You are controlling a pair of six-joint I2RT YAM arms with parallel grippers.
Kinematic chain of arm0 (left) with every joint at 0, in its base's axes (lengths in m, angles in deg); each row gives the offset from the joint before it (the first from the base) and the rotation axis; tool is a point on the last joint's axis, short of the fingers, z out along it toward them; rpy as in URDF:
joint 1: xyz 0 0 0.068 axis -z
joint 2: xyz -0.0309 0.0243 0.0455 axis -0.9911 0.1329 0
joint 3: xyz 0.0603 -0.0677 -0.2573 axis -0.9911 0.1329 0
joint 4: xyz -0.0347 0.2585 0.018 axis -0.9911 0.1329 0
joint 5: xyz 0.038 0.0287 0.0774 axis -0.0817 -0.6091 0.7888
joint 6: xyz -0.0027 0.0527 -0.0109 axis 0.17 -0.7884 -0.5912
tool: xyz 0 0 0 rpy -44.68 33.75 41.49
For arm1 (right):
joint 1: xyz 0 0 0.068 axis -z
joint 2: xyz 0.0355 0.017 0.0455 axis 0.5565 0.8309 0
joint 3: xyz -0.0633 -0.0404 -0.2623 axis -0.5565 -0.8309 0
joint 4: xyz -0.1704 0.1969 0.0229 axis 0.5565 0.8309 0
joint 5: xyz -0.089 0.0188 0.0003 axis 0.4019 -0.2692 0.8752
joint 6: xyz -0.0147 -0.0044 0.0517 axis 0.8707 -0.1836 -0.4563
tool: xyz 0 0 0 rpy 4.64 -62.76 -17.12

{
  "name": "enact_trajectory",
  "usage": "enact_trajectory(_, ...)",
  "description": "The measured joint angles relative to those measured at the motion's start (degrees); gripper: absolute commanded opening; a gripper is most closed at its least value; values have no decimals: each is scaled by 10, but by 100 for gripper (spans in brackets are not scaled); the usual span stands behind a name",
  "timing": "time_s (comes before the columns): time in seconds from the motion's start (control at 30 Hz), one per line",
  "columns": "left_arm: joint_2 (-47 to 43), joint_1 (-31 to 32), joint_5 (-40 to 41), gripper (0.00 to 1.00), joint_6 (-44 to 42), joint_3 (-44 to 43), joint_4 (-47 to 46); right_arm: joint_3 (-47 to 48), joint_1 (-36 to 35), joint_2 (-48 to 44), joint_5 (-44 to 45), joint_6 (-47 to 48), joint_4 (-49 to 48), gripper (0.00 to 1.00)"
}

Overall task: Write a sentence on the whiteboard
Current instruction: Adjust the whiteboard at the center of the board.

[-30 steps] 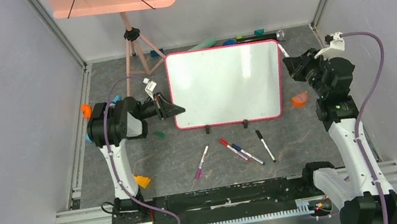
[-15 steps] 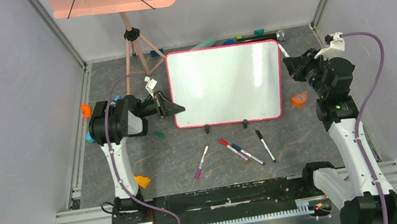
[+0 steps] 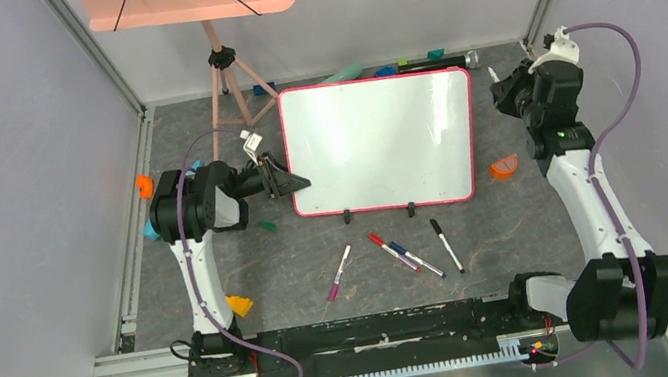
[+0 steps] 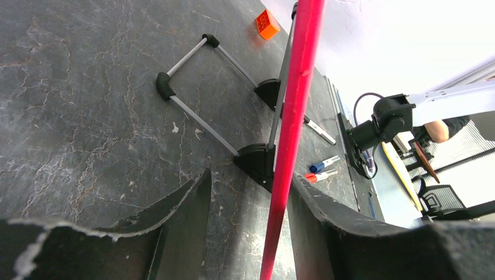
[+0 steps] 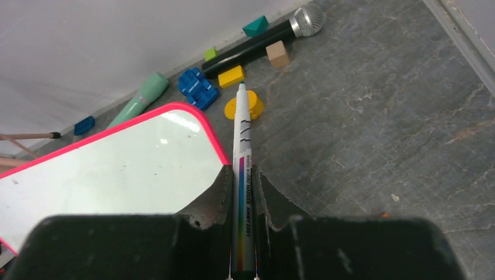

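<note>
Top external view: the right arm has pulled back from the right edge of the whiteboard [image 3: 381, 140]. The right gripper [image 3: 500, 87] now hangs off the board's far right corner.
Left wrist view: the left gripper [image 4: 250, 178] has just loosened. Its jaws stand partly apart with the pink frame [image 4: 295, 116] running between them, nearer the right-hand finger. I cannot tell whether it touches.
Right gripper hold: clamped tight on a marker [image 5: 242, 134], whose barrel lies along the fingers with the tip pointing ahead of them. I cannot tell whether the cap is on or off.
Whiteboard place: its left edge sits inside the left gripper's gap, and its far right corner lies just left of the right gripper's fingers.
Meaning for the task: the board's face carries no writing. The steadying grip looks only loosened, not finished, and the writing has probably not begun.
Board: glossy white with soft glare and a thin pink-red rim with rounded corners.
Stand: two black plastic feet [image 4: 257, 160] joined by a bent metal rod [image 4: 198, 119].
Table: dark grey, matte, veined like stone [image 4: 87, 87].
Marker body: smooth white cylinder with printed lettering and a rainbow stripe.
Loose pens [image 3: 391, 255]: slim sticks lying on the table, well apart from both grippers.
</note>
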Motion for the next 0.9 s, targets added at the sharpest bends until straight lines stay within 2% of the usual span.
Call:
enact_trajectory(0.27,0,0,1,57,0,1,0,21,-10,83,29,2,25,0)
enact_trajectory(0.6,0,0,-1,57,0,1,0,63,-77,190,112,6,40,0)
enact_trajectory(0.9,0,2,-12,57,0,1,0,95,-81,227,104,22,36,0)
